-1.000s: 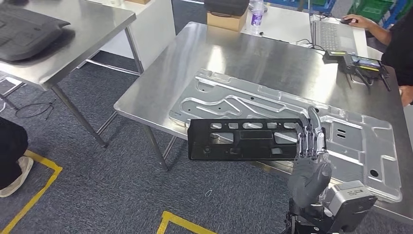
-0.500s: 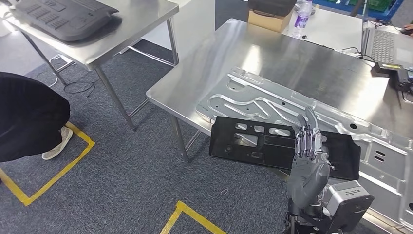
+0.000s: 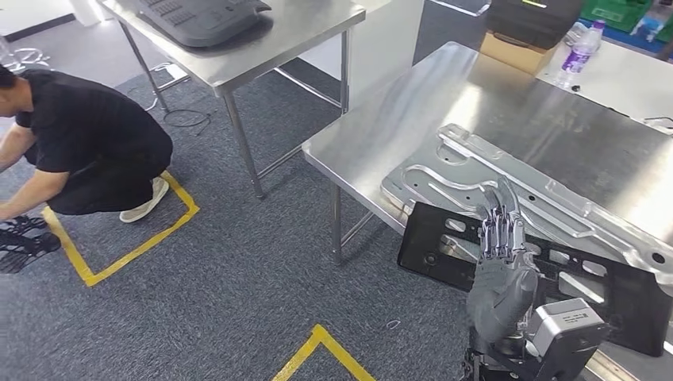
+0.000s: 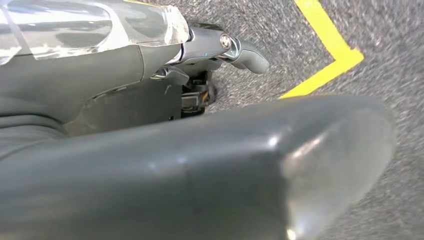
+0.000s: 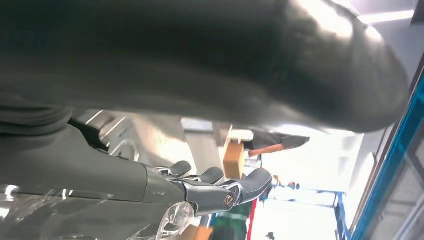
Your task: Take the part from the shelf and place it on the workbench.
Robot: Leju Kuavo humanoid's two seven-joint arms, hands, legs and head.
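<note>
The part is a long black slotted panel (image 3: 587, 286). It lies slanted along the front edge of the steel workbench (image 3: 381, 127), just in front of a big silver stamped plate (image 3: 555, 198), and its left end sticks out past the bench edge. My right hand (image 3: 501, 262) stands upright before the panel's left half, fingers (image 3: 500, 222) straight and together; whether they touch it I cannot tell. In the right wrist view that hand (image 5: 150, 190) has free space between thumb and fingers. My left hand (image 4: 165, 75) hangs over grey carpet and holds nothing.
A second steel table (image 3: 301, 32) at the back left carries a dark grey moulded cover (image 3: 198, 12). A person in black (image 3: 87, 151) crouches on the carpet at the left, beside yellow floor tape (image 3: 127, 246). A cardboard box (image 3: 516, 51) and a bottle (image 3: 583, 48) stand beyond the workbench.
The camera has swung left, so the benches slid right in the picture. The panel stuck out to the left of my right hand before; now it stretches to its right, along the bench.
</note>
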